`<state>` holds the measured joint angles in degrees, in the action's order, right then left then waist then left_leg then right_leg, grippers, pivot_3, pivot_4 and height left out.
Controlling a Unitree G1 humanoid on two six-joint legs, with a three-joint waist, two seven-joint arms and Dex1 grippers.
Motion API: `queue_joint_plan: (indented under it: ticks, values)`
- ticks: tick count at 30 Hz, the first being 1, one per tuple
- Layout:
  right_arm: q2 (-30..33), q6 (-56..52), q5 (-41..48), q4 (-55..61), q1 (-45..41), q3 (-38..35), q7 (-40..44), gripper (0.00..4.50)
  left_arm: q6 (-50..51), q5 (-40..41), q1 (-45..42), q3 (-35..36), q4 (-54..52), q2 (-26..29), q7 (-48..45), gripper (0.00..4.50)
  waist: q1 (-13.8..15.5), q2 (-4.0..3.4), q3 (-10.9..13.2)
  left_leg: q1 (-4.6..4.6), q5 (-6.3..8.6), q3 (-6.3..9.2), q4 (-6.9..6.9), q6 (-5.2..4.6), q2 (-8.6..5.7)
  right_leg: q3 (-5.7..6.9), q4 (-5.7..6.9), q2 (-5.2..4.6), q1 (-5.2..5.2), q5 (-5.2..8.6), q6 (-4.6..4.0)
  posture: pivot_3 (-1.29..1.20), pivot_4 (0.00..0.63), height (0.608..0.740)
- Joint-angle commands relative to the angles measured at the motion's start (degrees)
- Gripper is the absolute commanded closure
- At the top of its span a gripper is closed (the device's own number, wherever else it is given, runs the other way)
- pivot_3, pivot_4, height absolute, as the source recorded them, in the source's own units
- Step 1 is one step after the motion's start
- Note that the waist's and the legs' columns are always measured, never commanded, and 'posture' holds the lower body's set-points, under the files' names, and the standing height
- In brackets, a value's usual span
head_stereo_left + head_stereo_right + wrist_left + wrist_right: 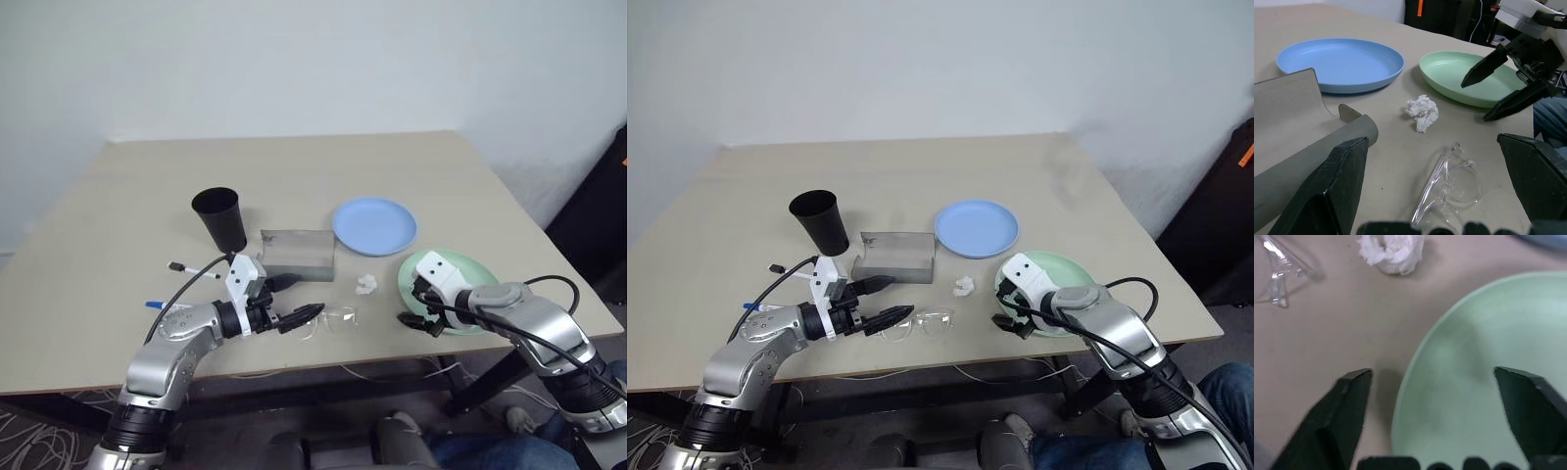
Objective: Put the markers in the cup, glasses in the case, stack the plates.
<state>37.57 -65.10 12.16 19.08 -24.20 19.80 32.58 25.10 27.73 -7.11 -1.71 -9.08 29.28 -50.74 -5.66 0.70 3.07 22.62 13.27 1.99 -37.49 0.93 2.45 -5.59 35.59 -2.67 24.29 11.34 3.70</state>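
Observation:
The light blue plate (373, 225) lies right of the grey case (297, 253), whose flap curls up in the left wrist view. The mint green plate (453, 277) sits near the table's right front. My right gripper (1432, 377) is open and straddles its near rim, one finger over the table and one over the dish. The clear glasses (333, 319) lie just ahead of my open left gripper (307, 296), which holds nothing. The black cup (220, 217) stands left of the case. A black-capped marker (191, 268) and a blue-capped marker (157, 305) lie by my left arm.
A crumpled white scrap (366, 285) lies between the glasses and the plates. The table's front edge (323, 364) runs close under both arms. A black bag (612, 215) stands to the right of the table, and a person's leg (1225, 401) shows below it.

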Motion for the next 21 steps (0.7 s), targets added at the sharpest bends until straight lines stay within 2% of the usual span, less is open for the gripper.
queue_joint_plan:
  ticks: [1,9,15,21]
  values:
    - [-0.2,-0.3,-1.6,1.3,-1.4,0.0,-1.6,1.55,-1.0,-0.2,-0.5,0.0,-2.4,-0.1,-0.1,0.0,0.1,0.01,0.0,0.0,0.0,0.0,0.0,0.0,0.0,0.0,0.0,0.0,0.0,0.0,0.0,0.0,0.0,0.74]
    - [-1.1,-0.3,-2.3,-0.7,-2.2,0.0,-1.7,4.37,-1.1,-0.3,0.2,0.0,-2.9,-0.1,0.4,0.0,-0.1,0.1,0.0,0.0,0.0,0.01,-0.23,0.0,0.0,0.0,0.04,-0.01,-0.05,-0.01,0.01,0.0,0.0,0.74]
    - [-1.5,0.4,-4.0,-2.4,-3.7,0.4,-2.5,4.47,-1.2,-0.5,0.6,0.1,-3.3,-0.1,0.8,0.0,-0.2,0.16,0.0,-0.08,0.03,0.02,-0.29,0.05,0.03,0.03,0.06,-0.01,0.02,-0.01,0.01,0.0,0.0,0.74]
    - [-2.8,2.9,-9.1,-9.4,-6.9,-0.2,-7.6,4.47,-1.2,-0.6,0.5,0.0,-3.2,-0.1,0.9,0.0,-0.1,0.16,0.0,-0.05,0.05,0.0,-0.38,0.09,0.01,0.03,0.05,-0.02,0.03,-0.01,0.01,0.0,0.0,0.74]
